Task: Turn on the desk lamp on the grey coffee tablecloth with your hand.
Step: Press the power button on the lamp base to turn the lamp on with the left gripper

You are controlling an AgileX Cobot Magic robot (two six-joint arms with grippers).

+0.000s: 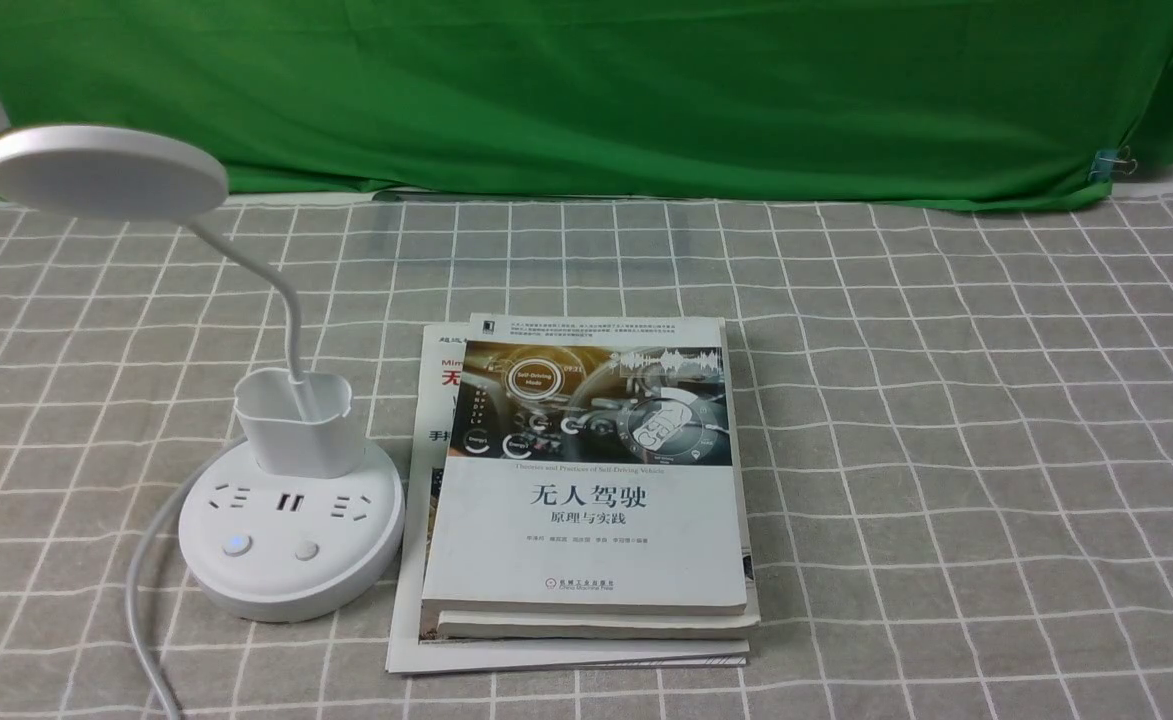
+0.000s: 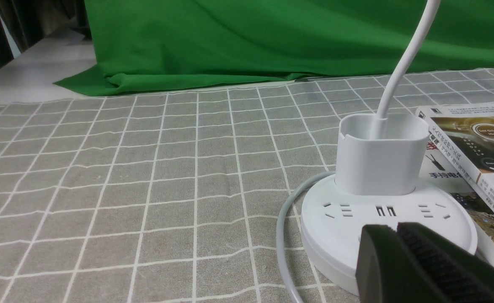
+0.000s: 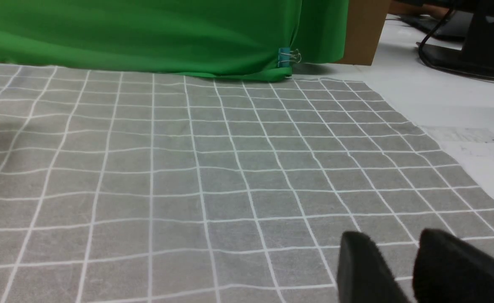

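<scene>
1. Because the desk lamp point(image 1: 286, 570) is light white plastic on a broad round base, it should sit firm under a gentle downward press. A sideways shove might slide it on the grey coffee tablecloth point(image 1: 946, 450). Its thin neck point(image 1: 286, 300) looks bendy and is no place to push.
2. Nothing needs gripping. The contact spot is one of two buttons at the base's front: the blue-lit button point(image 1: 236, 545) or the plain button point(image 1: 307, 550). I cannot tell which one switches the light.
3. The lamp stands on the cloth at the robot's left, just beside stacked books point(image 1: 586, 540), with its cord point(image 1: 141, 600) trailing toward the robot.
4. The left gripper point(image 2: 398, 235) has its fingers closed tip to tip and holds nothing. It is held higher than the base and hides the buttons in the left wrist view; it does not touch the base.
5. The right gripper point(image 3: 394, 240), slightly parted and empty, hangs in the air over the cloth, well apart from the lamp.
</scene>
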